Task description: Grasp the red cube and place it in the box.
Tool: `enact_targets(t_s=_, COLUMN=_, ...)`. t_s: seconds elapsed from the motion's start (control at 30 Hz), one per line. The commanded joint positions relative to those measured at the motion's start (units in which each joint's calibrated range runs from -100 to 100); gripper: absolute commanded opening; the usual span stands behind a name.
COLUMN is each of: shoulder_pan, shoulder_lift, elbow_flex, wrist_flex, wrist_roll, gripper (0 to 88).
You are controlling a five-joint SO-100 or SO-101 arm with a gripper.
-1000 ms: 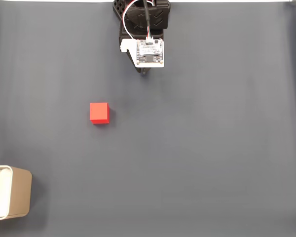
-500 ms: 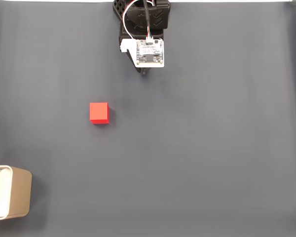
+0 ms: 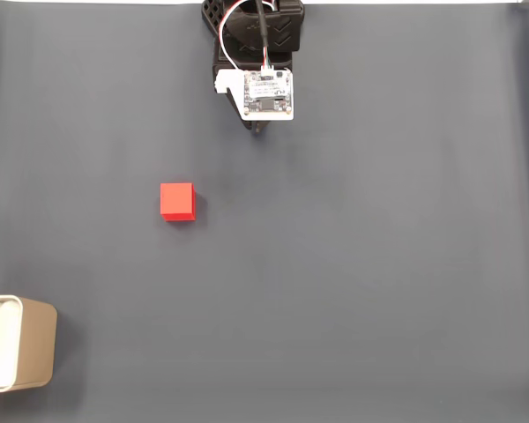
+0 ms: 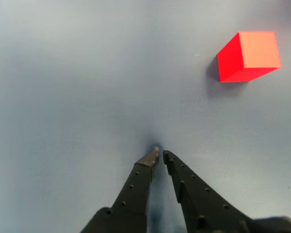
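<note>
In the fixed view the red cube (image 3: pixel 177 202) sits alone on the dark grey mat (image 3: pixel 379 264), left of centre, with its edges roughly square to the picture's sides. A cube has no long axis, so what matters is how its faces are turned. The box (image 3: pixel 18 344) stands at the lower left corner, well apart from the cube, its white rim and interior facing up. The arm (image 3: pixel 256 53) reaches in from the top edge, with a small white circuit board (image 3: pixel 268 94) on its wrist. The gripper's tip seems to peek out just below that board, but it is too small and dark here to read.

In the wrist view the gripper (image 4: pixel 159 156) points away from the camera with its two black fingers (image 4: pixel 140 182) drawn together, the tips almost touching and nothing between them. They hover low over bare mat. The cube lies in the upper right, near but apart from the tips, showing a lit top face and a darker side face, turned slightly askew to the fingers' line.

I judge the task to be at its first step, the approach, with no grasp made. The next move calls for spreading the fingers, swinging toward the cube, squaring the wrist to a pair of opposite faces, and descending around it.
</note>
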Motion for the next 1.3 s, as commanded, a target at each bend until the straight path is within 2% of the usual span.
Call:
enact_targets(t_s=0.0, shoulder_pan=0.09, shoulder_lift=0.09, elbow_flex=0.45, wrist_flex=1.20, wrist_roll=-0.15, gripper=0.2)
enact_targets(t_s=0.83, shoulder_pan=0.02, shoulder_lift=0.09, elbow_flex=0.45, wrist_flex=0.38, wrist_roll=-0.44, gripper=0.0)
enact_targets(t_s=1.27, shoulder_pan=0.09, shoulder_lift=0.09, elbow_flex=0.45, wrist_flex=-15.11, wrist_roll=-1.22, gripper=0.0)
